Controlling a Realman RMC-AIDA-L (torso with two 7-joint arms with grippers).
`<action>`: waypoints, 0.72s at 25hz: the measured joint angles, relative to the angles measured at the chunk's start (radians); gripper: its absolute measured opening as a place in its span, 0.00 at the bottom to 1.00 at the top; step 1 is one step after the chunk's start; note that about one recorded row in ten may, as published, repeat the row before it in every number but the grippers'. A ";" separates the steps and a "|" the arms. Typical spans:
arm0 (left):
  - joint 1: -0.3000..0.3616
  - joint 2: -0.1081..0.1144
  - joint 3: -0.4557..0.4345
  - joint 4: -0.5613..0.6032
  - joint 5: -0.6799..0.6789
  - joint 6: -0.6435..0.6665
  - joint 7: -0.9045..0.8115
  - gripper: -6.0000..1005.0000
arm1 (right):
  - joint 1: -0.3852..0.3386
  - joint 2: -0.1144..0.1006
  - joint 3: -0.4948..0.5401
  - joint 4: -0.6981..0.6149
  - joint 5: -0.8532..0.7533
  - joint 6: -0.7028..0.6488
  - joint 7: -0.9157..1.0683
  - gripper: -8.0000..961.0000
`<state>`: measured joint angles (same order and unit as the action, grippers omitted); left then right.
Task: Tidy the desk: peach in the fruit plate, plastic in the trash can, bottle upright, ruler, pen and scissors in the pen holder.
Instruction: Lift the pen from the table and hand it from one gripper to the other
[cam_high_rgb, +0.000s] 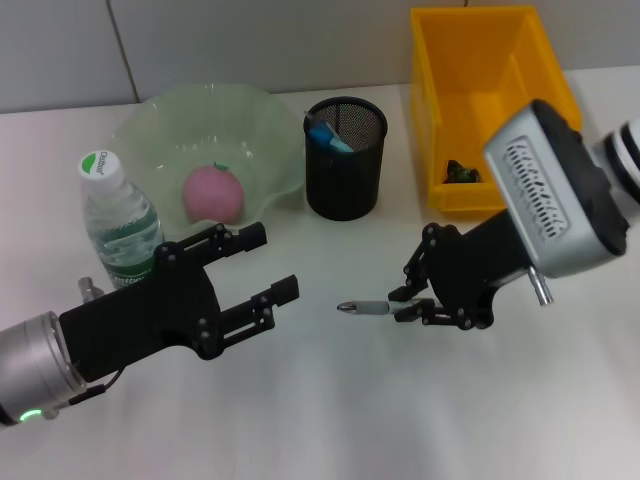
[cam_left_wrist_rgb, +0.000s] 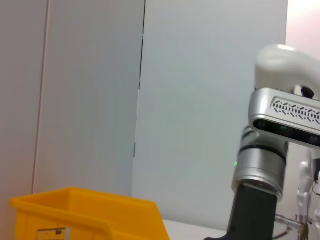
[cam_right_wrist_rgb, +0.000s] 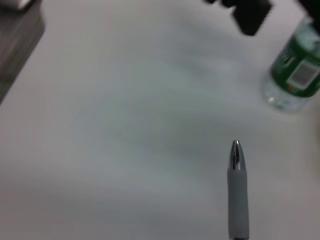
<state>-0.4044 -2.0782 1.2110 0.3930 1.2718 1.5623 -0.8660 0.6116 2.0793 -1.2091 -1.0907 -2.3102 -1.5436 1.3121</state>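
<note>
Pen step in hand: right tool (cam_high_rgb: 420, 303) clamped on grey ballpoint pen (cam_high_rgb: 368, 308), held level above white surface (cam_high_rgb: 350, 410), tip toward left tool (cam_high_rgb: 262, 268), moving, spread open. Next: tilt pen upright, carry over black mesh pen holder (cam_high_rgb: 345, 160), release.

Place: lab-style robot test bench
Surface: plain white table (cam_high_rgb: 330, 410)
Backdrop: grey panelled wall (cam_high_rgb: 250, 40), upper frame
Storage: yellow parts bin (cam_high_rgb: 480, 100), upper right
</note>
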 joint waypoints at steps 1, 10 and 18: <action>0.000 0.000 0.000 0.000 0.000 0.000 0.000 0.67 | -0.016 0.000 0.006 0.000 0.027 0.008 0.004 0.15; 0.055 0.003 0.000 -0.002 -0.094 0.091 0.033 0.67 | -0.153 0.002 0.078 0.023 0.268 0.027 0.013 0.15; 0.052 0.000 0.005 -0.039 -0.139 0.112 0.032 0.67 | -0.222 0.001 0.102 0.098 0.526 0.016 -0.010 0.15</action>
<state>-0.3525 -2.0782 1.2165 0.3539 1.1326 1.6746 -0.8336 0.3896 2.0799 -1.1070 -0.9931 -1.7844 -1.5280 1.3021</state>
